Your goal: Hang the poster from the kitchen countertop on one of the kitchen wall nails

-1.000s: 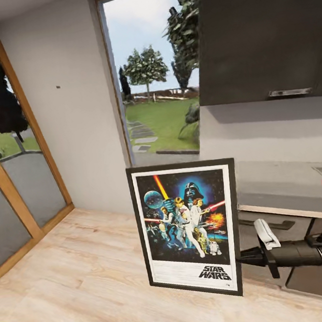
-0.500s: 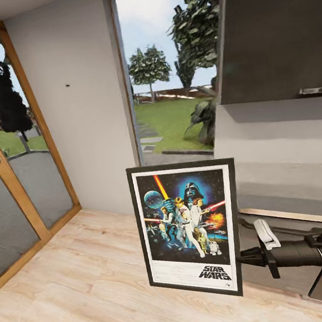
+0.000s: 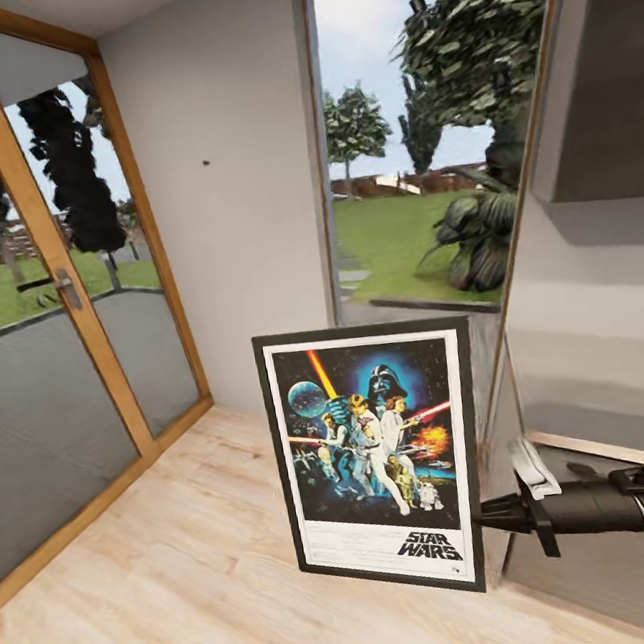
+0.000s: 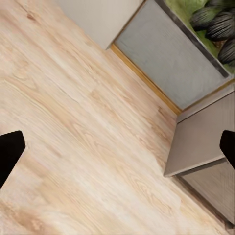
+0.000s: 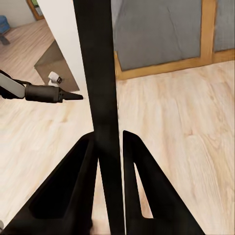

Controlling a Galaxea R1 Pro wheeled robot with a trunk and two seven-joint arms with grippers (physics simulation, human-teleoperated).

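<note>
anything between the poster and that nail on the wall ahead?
Nothing visible. The right gripper has its jaws shut on the poster at its right edge, held upright over the wood floor. The nail sits high on the bare grey wall, between the glass door and the window.

Legible text, 1 item: "STAR WARS", black block lettering in 2 stacked lines, on the white lower border of the poster (image 3: pixel 376 459), at its lower right corner beneath the artwork. Fine print beside it too small to read.
</note>
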